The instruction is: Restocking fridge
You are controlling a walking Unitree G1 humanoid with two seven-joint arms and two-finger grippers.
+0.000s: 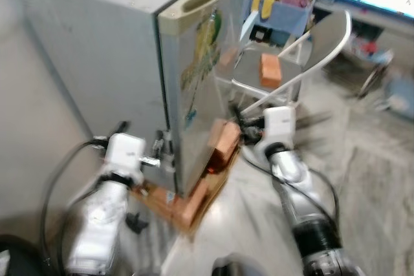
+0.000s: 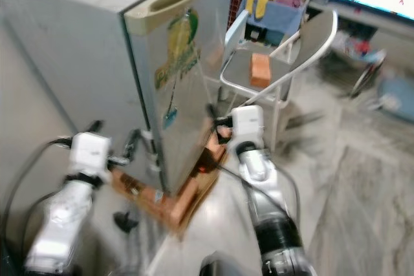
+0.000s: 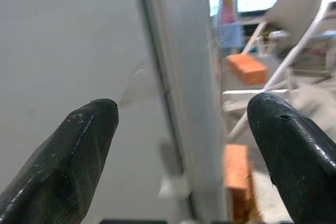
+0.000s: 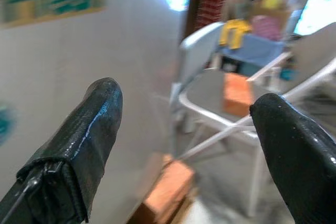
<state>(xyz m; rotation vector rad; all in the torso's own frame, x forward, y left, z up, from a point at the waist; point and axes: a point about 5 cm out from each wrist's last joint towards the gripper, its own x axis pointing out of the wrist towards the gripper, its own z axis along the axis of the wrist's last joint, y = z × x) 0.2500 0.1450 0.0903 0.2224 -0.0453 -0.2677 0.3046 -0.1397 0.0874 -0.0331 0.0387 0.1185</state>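
A small grey fridge stands with its door closed; the door carries a yellow and green sticker. My left gripper is open at the fridge's near corner, level with its lower side wall. My right gripper is open next to the bottom of the door, and its fingers frame the chair beyond. An orange box lies on the seat of a white folding chair to the right of the fridge.
The fridge rests on orange bricks and a wooden board. Behind the chair is a blue box with yellow and pink items. Pale stone floor spreads to the right. The eye views are blurred.
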